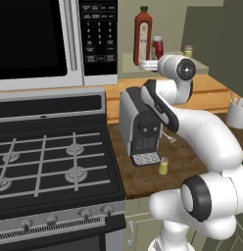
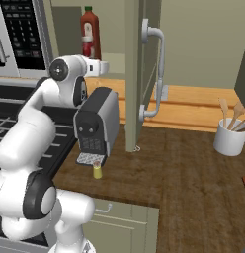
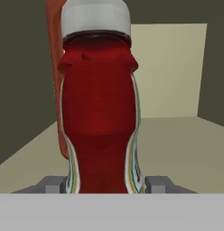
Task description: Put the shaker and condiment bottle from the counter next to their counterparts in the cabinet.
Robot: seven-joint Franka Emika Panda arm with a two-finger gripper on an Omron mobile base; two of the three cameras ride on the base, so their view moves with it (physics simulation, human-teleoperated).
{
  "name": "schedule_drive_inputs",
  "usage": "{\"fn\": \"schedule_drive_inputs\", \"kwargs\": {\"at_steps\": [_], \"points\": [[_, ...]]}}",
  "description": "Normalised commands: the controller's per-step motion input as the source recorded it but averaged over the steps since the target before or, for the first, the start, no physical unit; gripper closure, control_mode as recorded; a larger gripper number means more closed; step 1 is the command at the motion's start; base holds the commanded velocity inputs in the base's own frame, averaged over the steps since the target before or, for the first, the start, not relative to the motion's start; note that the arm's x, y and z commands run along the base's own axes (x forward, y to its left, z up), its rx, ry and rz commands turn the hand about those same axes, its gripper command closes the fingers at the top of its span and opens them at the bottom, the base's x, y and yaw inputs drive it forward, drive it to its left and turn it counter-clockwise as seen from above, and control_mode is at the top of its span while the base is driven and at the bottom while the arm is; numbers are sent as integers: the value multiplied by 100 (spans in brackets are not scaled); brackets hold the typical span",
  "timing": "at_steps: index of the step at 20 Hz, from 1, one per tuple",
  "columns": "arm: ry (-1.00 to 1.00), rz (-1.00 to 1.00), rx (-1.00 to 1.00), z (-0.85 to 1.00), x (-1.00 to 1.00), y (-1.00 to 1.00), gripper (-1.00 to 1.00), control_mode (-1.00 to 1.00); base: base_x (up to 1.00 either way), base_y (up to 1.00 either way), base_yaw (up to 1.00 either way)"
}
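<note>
Gripper (image 3: 105, 187) clamped on condiment bottle (image 3: 99, 117), upright on cabinet (image 1: 202, 63) shelf just beside tall red bottle (image 1: 142, 35). Shaker (image 1: 163, 165) on counter (image 2: 193, 168), well below cabinet.

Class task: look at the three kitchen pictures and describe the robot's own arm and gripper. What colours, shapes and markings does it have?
The arm is glossy white, built of thick rounded segments. Black bands ring its joints, and a round black disc with a pale centre caps the wrist end. No cables or lettering can be seen. The gripper has two small, blocky grey fingers.
</note>
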Motion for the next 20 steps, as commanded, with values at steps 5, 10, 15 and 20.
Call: {"fn": "schedule_drive_inputs", "kwargs": {"at_steps": [5,10,15,20], "points": [[0,0,0,-3,32,0,100,-100,0,0,0],[-1,0,0,-20,29,0,100,-100,0,0,0],[-3,0,0,-12,27,0,100,-100,0,0,0],[-4,0,0,-17,20,0,-100,-100,0,0,0]]}}
